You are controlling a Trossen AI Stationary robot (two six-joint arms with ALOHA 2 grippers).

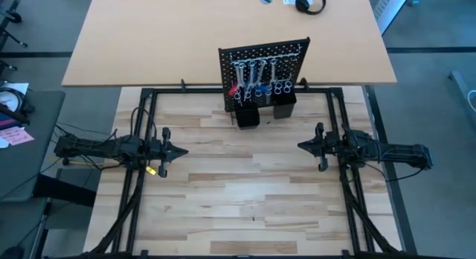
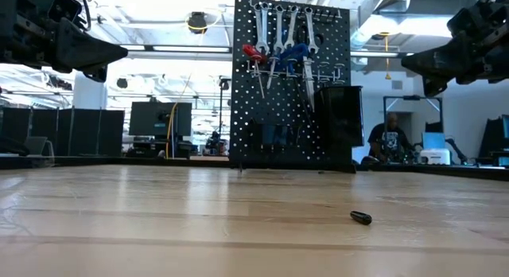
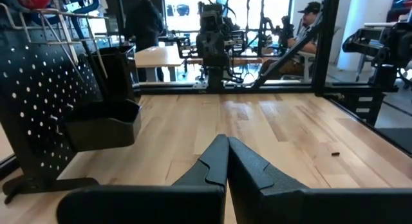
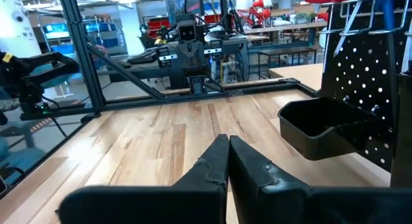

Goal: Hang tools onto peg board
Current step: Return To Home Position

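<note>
The peg board [image 1: 264, 69] stands upright at the upper centre of the high view, at the far edge of the wooden worktop [image 1: 245, 184], and you will find it loaded. Across its top row hang the silver wrenches [image 2: 284, 22] (four by my count in the low view, though they crowd each other). Below them are one red-handled tool [image 2: 253, 52] and the blue handles [image 2: 295, 54], which overlap too closely to count apart. Two black cups [image 1: 248, 114] sit at the board's foot; their contents cannot be seen.

No recognisable tool lies loose on the worktop, so I judge the hanging done, or very nearly. One exception: a single small dark piece [image 2: 360, 218] lies at the lower right of the low view, well apart from the board. It is too small to identify, so you should check whether it belongs.

There are two arms, and neither is at work. The left claw [image 1: 181, 149] hangs at the left middle of the high view and the right claw [image 1: 303, 146] at the right middle. Each has its fingers pressed together on nothing. In my judgement only parking is left.
</note>
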